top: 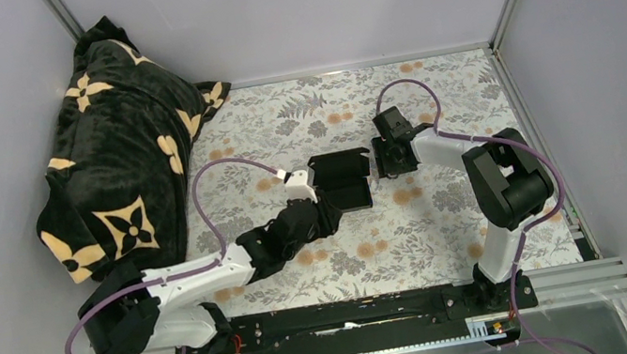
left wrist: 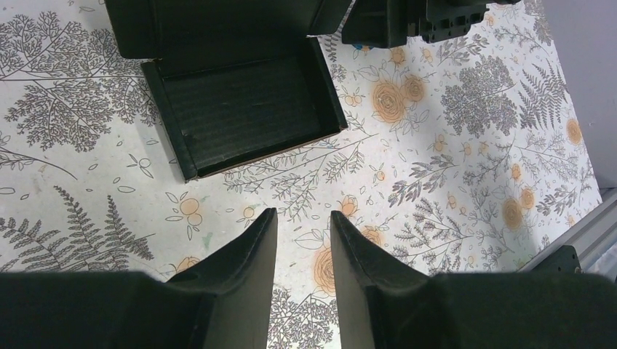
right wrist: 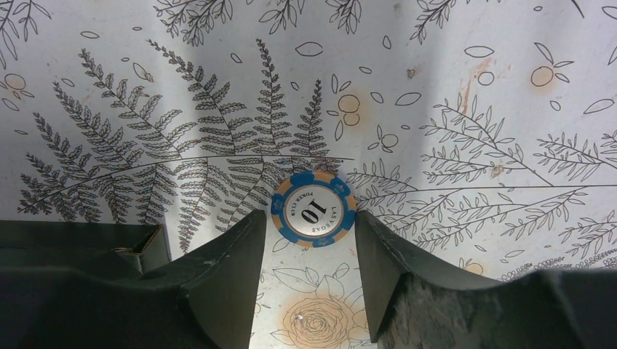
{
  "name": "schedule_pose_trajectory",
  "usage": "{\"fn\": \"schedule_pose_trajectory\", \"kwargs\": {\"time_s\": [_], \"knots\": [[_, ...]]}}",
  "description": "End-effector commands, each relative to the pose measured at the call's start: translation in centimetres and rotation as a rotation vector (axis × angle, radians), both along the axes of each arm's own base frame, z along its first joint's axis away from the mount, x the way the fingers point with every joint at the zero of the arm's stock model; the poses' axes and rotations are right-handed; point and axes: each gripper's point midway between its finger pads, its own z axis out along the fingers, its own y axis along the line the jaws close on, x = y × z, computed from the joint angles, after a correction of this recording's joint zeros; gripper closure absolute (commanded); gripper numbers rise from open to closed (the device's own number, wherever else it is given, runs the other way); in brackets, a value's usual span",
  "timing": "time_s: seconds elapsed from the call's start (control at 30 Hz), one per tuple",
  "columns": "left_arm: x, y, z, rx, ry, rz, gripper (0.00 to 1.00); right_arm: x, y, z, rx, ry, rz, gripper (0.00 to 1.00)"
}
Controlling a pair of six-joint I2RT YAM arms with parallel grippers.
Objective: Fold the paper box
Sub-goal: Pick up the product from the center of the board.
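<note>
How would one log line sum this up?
paper box: tray open | left tool: open, empty | right tool: open, poker chip at tips

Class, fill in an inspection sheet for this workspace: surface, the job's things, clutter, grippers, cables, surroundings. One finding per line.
Surface: table cloth printed with ferns and orange flowers, lying flat.
Job's things: black paper box mid-table, tray formed, lid flap not shut.
Clutter: black blanket with cream flowers heaped at far left; blue poker chip marked 10 on the cloth.
Grippers: left gripper open, empty, short of the box; right gripper open, tips either side of the chip.
Cables: purple cable looping above each arm.
Surroundings: grey walls; metal rail at the near edge.
</note>
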Motion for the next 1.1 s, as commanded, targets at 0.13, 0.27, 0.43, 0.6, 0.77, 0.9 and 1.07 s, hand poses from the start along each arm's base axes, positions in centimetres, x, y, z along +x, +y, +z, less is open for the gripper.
{"fn": "schedule_pose_trajectory", "kwargs": {"time_s": [0.13, 0.27, 0.43, 0.6, 0.77, 0.9, 1.07], "knots": [[0.4, 1.3, 0.4, -0.002, -0.023, 0.044, 0.6, -4.2, -1.5, -2.9, -0.069, 0.179, -0.012, 0.49], [0.4, 1.5, 0.2, 0.001, -0.023, 0.049, 0.6, -4.3, -1.4, -3.0, -0.066, 0.18, -0.012, 0.54], [0.4, 1.6, 0.1, 0.003, -0.021, 0.051, 0.6, -4.2, -1.3, -2.8, -0.068, 0.173, -0.009, 0.57], [0.4, 1.6, 0.1, 0.005, -0.021, 0.05, 0.6, -3.9, -1.2, -2.3, -0.068, 0.154, -0.005, 0.58], [0.5, 1.6, 0.0, 0.008, -0.02, 0.05, 0.6, -3.5, -0.9, -1.4, -0.065, 0.132, 0.0, 0.58], [0.5, 1.7, -0.1, 0.009, -0.02, 0.051, 0.6, -3.4, -0.9, -1.0, -0.064, 0.121, 0.003, 0.58], [0.5, 1.7, -0.1, 0.013, -0.021, 0.05, 0.6, -3.3, -0.9, -0.6, -0.064, 0.114, 0.005, 0.59]]}}
